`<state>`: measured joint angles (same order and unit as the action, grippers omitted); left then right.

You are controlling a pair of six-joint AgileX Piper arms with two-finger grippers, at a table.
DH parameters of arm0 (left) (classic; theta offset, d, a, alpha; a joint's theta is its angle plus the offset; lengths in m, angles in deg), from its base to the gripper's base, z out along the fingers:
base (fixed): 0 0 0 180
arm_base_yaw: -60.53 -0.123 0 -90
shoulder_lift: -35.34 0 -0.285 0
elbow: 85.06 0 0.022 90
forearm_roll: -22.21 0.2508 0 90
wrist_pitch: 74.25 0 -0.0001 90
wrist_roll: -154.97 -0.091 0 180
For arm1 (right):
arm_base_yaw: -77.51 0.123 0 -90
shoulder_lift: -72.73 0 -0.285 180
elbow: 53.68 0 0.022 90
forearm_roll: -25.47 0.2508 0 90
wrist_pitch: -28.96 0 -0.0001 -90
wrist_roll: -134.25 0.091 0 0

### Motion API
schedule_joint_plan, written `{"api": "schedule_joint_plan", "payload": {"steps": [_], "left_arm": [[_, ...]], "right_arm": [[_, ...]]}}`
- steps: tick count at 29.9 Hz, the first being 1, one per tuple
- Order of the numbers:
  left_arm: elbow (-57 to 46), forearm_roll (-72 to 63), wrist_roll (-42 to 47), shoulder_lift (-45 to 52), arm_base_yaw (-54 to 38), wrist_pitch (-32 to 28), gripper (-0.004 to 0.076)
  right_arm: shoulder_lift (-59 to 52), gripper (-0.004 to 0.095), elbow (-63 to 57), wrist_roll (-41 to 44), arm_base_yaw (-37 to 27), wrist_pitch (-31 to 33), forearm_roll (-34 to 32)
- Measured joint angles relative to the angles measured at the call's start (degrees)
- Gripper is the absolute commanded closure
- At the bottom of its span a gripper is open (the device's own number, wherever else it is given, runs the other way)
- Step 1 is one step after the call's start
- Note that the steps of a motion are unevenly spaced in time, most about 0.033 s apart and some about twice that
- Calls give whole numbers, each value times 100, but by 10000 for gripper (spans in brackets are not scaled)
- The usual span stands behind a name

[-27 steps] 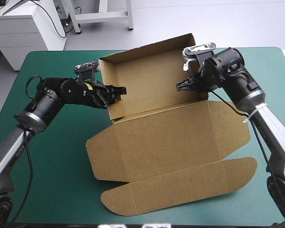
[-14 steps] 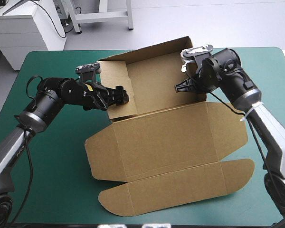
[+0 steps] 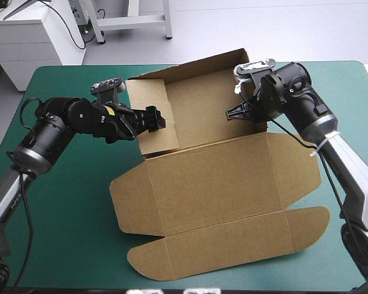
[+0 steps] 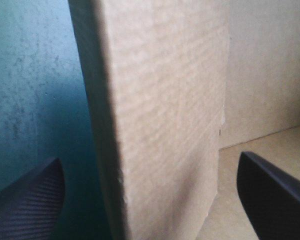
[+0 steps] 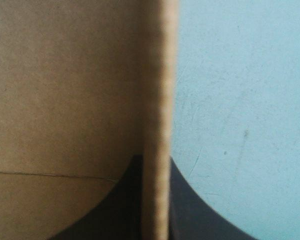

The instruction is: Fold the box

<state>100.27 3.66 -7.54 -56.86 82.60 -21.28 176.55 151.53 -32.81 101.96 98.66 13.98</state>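
Note:
The brown box point(image 3: 214, 177) lies in the middle of the teal-green table, its back wall raised and its lid and rounded flap flat toward the front. My left gripper point(image 3: 154, 119) is open and straddles the box's upright left side wall point(image 4: 165, 115), one black finger point(image 4: 25, 200) outside over the cover and the other inside. My right gripper point(image 3: 234, 113) is shut on the box's right side wall, whose edge point(image 5: 157, 100) runs between the two fingers point(image 5: 190, 200).
Bare teal-green cover point(image 3: 67, 202) lies to the left of the box and in a narrower strip to its right point(image 3: 349, 104). The rounded front flap point(image 3: 227, 242) reaches close to the table's front edge.
The box's left side wall has swung inward and now stands upright between my left fingers. My left arm has changed its pose slightly. The right gripper has hardly moved.

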Motion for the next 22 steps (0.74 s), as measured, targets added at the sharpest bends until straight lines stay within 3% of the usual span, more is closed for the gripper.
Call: {"api": "schedule_joint_plan", "payload": {"steps": [8,22], "left_arm": [[0,100,442,59,101,-31,298],[6,100,460,-328,126,-44,324]], "right_arm": [[0,912,0,0,0,6,26],[0,913,0,-43,0,52,64]]}}
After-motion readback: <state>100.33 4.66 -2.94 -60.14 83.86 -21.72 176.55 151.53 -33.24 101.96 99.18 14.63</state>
